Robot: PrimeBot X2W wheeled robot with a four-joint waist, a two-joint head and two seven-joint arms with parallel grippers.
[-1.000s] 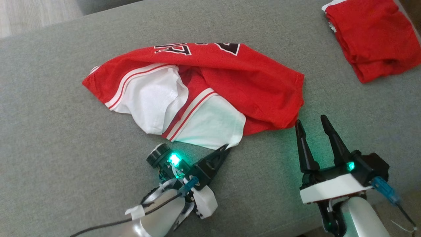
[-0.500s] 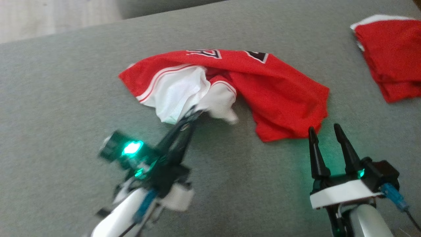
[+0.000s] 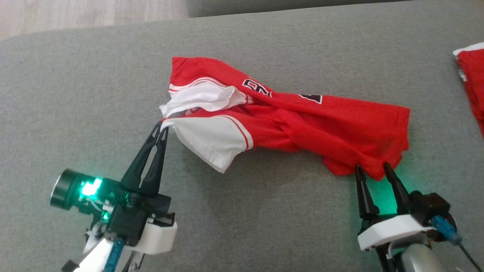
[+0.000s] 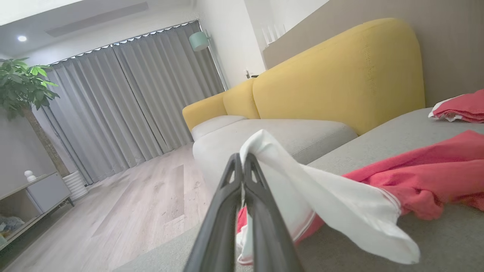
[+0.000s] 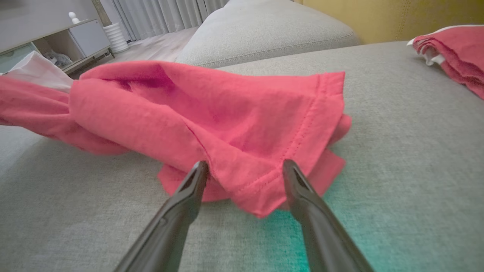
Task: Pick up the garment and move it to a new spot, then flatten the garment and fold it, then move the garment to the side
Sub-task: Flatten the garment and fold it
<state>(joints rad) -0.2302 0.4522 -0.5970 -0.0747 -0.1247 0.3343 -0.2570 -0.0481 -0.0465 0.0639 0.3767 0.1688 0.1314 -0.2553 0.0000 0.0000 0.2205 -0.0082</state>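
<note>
Though sleeve edge [image 3: 177, 132] fast in left tool [image 3: 161, 126], garment [image 3: 332, 124] amid wide grey cushion [image 3: 264, 211].

Black fingers [image 3: 140, 161], white housings [image 3: 159, 237], green lights [image 3: 90, 187]

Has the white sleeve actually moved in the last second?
Yes: the left gripper has dragged the white sleeve leftward, away from the folded red pile.

Markings check. The red garment [image 3: 332, 124] bears black characters [image 3: 258, 87] outlined in white, with a second printed patch [image 3: 312, 99] just beside them, on the side facing the far edge of the grey cushion [image 3: 75, 94]. Folds cut off both, and I can read neither. I find nothing else legible.
</note>
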